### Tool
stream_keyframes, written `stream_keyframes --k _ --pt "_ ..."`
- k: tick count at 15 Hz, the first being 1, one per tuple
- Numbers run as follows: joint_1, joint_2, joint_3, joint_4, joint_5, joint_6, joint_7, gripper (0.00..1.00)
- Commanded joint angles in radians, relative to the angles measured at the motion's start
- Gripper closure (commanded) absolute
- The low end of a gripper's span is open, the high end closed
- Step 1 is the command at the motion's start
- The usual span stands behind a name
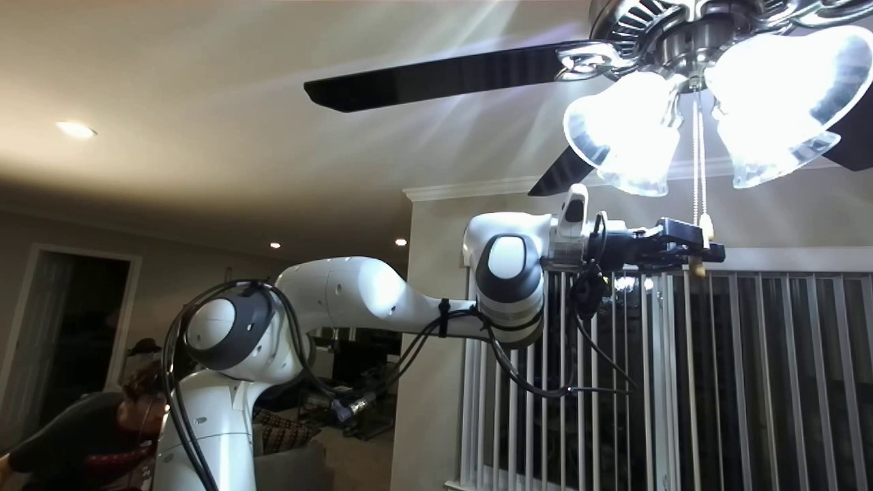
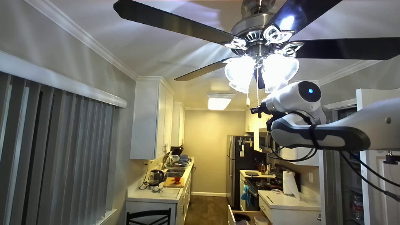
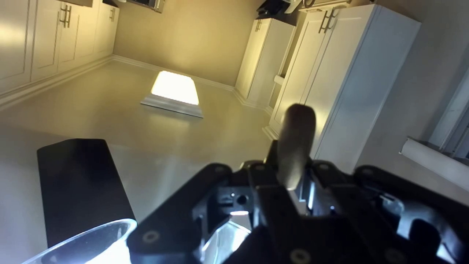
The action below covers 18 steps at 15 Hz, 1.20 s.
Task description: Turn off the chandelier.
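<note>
Exterior view, chandelier lit, frosted shades glaring white, blades dark, end effector pinching a pull knob

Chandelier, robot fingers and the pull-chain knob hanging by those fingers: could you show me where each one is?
Chandelier (image 2: 275,69): in an exterior view, on a glowing glass shade.
Fingers (image 1: 681,232): in an exterior view, on one dark finger.
Pull-chain knob (image 3: 296,141): in the wrist view, on the knob's body.
</note>
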<state>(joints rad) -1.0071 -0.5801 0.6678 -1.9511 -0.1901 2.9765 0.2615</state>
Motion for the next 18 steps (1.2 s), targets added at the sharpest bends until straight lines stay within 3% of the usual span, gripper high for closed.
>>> stream_keyframes --k 1,3,4,5,7,8,9,12,18 --pt "-0.005 0.013 0.0 0.013 -0.039 -0.011 0.029 1.0" --pt "-0.005 0.015 0.0 0.014 -0.038 -0.011 0.029 0.98" --pt "-0.003 0.015 0.0 0.013 -0.038 -0.015 0.028 0.68" --pt "-0.002 0.016 0.0 0.013 -0.038 -0.015 0.027 0.67" --pt "-0.002 0.017 0.001 0.014 -0.039 -0.016 0.027 0.56" --pt "0.0 0.018 0.0 0.013 -0.04 -0.016 0.026 0.7" --pt "0.003 0.018 -0.001 0.011 -0.041 -0.014 0.024 0.9" --pt "0.007 0.018 -0.002 0.009 -0.043 -0.013 0.024 0.99" --pt "0.012 0.001 -0.015 -0.015 -0.045 -0.009 0.026 0.96"
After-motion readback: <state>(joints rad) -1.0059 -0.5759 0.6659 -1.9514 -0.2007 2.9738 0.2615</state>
